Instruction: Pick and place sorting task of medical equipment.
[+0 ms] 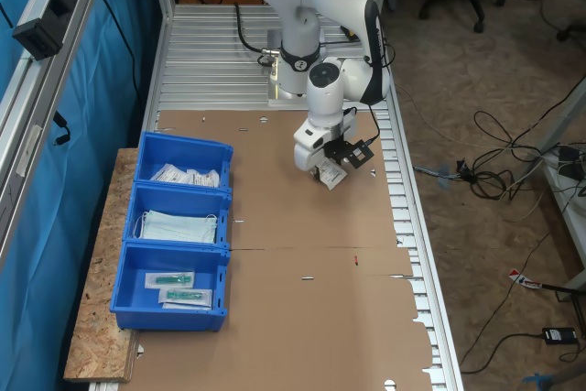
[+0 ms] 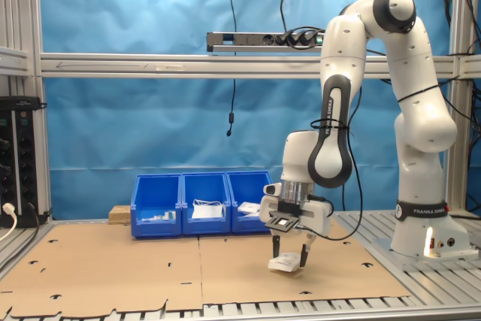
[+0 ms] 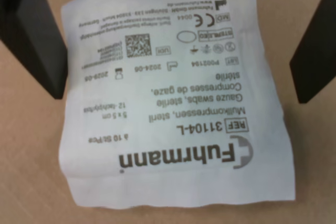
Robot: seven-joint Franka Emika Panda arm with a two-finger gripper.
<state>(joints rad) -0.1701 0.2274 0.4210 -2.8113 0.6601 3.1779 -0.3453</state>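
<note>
The white packet [image 3: 176, 95] lies flat on the brown cardboard sheet [image 1: 302, 309], printed side up, right of centre in the first exterior view [image 1: 331, 175] and low, right of centre in the second exterior view [image 2: 285, 263]. The gripper [image 2: 288, 255] hangs just over it, jaws spread wide, one black finger [image 3: 32, 35] on each side of the packet, neither pressing it. At the first exterior view's left stands a blue three-compartment bin [image 1: 220, 304] holding similar packets, face masks [image 1: 179, 226] and long clear packets [image 1: 179, 288].
</note>
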